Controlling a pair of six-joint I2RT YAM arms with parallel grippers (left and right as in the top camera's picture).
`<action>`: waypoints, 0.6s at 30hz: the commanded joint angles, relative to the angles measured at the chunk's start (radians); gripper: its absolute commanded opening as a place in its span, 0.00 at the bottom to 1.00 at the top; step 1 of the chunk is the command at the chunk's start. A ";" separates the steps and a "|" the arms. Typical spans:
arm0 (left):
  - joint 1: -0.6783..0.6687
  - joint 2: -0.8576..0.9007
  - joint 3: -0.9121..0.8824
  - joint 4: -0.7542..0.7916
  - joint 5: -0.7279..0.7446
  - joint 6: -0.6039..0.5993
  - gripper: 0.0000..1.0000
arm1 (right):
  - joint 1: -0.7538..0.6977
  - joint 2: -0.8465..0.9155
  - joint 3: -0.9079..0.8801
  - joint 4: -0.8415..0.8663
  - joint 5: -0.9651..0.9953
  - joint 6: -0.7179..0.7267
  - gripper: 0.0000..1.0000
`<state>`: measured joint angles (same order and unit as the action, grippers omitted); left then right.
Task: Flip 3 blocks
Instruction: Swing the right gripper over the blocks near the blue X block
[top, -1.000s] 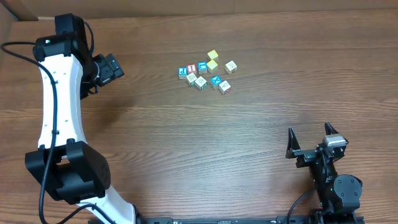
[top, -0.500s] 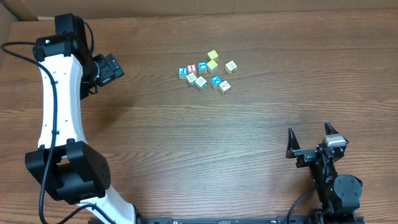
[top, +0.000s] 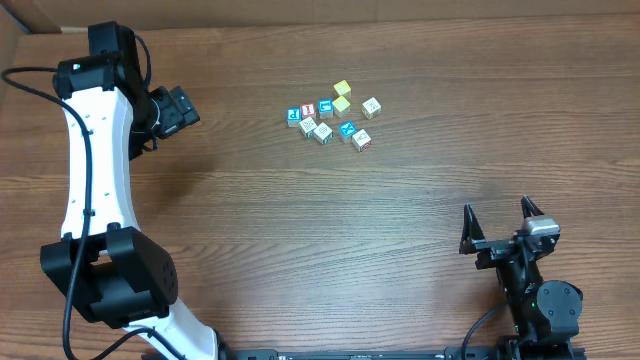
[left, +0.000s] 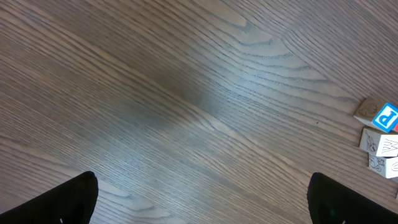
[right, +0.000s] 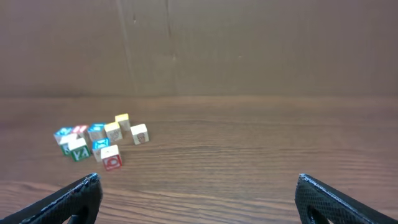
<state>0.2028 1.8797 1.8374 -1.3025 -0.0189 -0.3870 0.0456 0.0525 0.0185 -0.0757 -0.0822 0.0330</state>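
Shows a tight cluster of small cubes at the far middle of the wooden table (top: 300, 230). Places the blue X block (top: 347, 130) on the near side of that cluster, with the green-marked cream block (top: 322, 133) just to its left and the red-marked cream block (top: 361, 140) just to its right and slightly nearer; cannot tell whether these touch. Sets the blue P cube (top: 293, 115) at the left end, the red-faced cube (top: 308, 109) just beside it, and a yellow cube (top: 342, 89) at the far edge. Finds the left gripper (left: 202, 186) released, jaws spread wide with only bare wood between them, hovering at the far left, well apart from the cluster; catches just the blue P cube and two cream cubes at the right edge of its wrist view. Finds the right gripper (top: 497, 215) released too, jaws wide and empty, held well above the table at the near right, well apart from every block, with the cluster lying far off to the left in its wrist view
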 joint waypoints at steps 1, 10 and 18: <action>-0.007 0.007 0.023 -0.002 0.011 -0.002 1.00 | -0.008 0.001 -0.010 0.037 -0.011 0.192 1.00; -0.007 0.007 0.023 -0.002 0.011 -0.002 1.00 | -0.008 0.096 0.222 -0.005 -0.048 0.233 1.00; -0.007 0.007 0.023 -0.002 0.011 -0.002 1.00 | -0.008 0.548 0.757 -0.313 -0.098 0.229 1.00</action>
<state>0.2028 1.8797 1.8374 -1.3029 -0.0147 -0.3870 0.0456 0.4500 0.5953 -0.3168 -0.1398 0.2562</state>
